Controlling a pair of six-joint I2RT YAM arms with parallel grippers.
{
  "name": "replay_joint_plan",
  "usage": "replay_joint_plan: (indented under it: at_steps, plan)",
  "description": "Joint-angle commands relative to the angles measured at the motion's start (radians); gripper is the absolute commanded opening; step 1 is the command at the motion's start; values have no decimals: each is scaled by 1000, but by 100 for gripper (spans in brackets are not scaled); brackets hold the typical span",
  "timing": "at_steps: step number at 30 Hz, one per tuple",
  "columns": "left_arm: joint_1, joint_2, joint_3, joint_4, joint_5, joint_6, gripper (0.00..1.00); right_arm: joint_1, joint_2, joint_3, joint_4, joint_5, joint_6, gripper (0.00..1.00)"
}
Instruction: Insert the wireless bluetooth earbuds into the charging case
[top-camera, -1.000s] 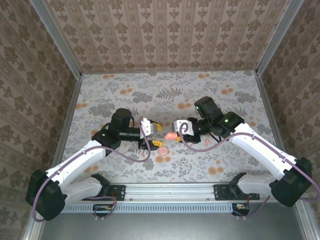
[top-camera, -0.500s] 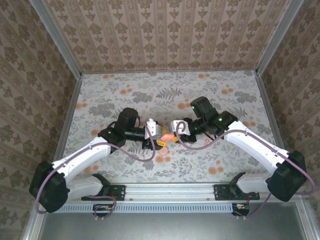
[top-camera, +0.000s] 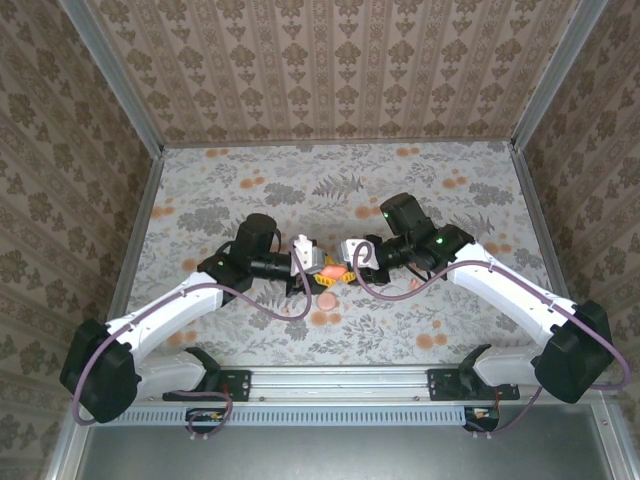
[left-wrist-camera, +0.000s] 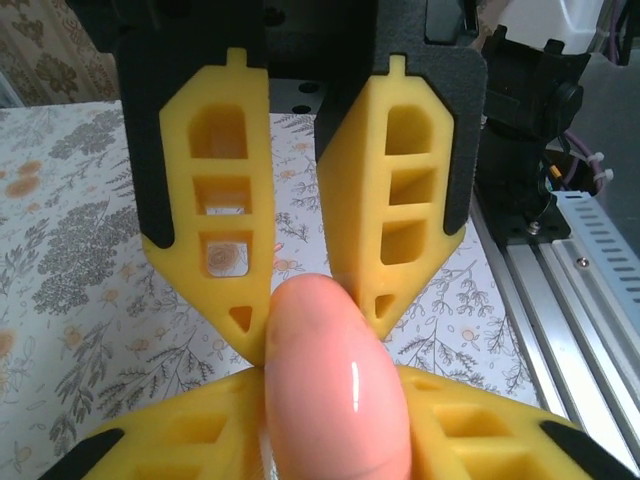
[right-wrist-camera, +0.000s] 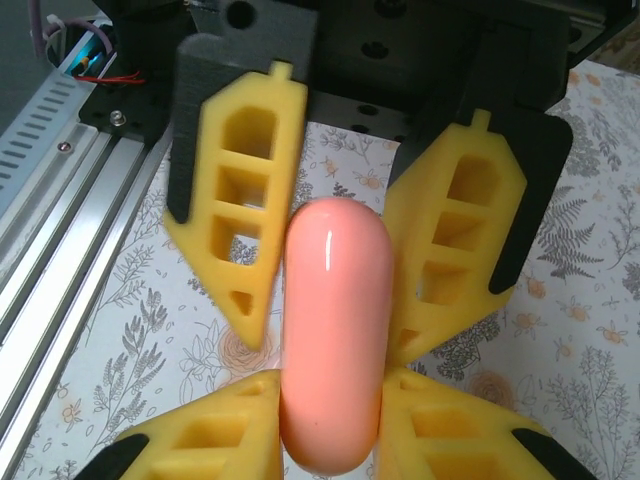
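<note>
The charging case (top-camera: 328, 271), a glossy salmon-pink pill with its lid down, hangs above the cloth between both grippers. My left gripper (top-camera: 317, 272) comes from the left and my right gripper (top-camera: 341, 269) from the right, tip to tip. In the left wrist view my left gripper (left-wrist-camera: 335, 378) is closing around the case (left-wrist-camera: 335, 400), and the right gripper's fingers (left-wrist-camera: 215, 200) pinch its far end. The right wrist view has my right gripper (right-wrist-camera: 330, 380) shut on the case (right-wrist-camera: 335, 290). A tiny pink piece (top-camera: 413, 285) lies under the right forearm; I cannot tell whether it is an earbud.
A round flat pink disc (top-camera: 364, 212) lies on the flowered cloth (top-camera: 250, 180) in front of the grippers. Patterned walls enclose the table on three sides. The metal rail (top-camera: 340, 380) with the arm bases runs along the near edge.
My left arm has moved right to meet the right gripper, and its jaws are closing from wide open around the case. The right gripper has shifted slightly left, still holding the case.
</note>
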Motion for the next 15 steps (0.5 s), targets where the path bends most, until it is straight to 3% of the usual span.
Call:
replay_joint_plan:
  at_steps: [1,4,9,15]
  plan:
    - [-2,-11,15,7,29,-8,27,5,11,-7,30,-33,6,24]
    - [3,-20,7,-5,18,1,24,2,1,-16,53,-22,18,29]
    - [10,-31,3,3,15,0,23,-8,-16,-45,139,-4,99,50]
    - [13,-24,4,17,19,-7,22,-52,-19,-45,192,-32,151,52]
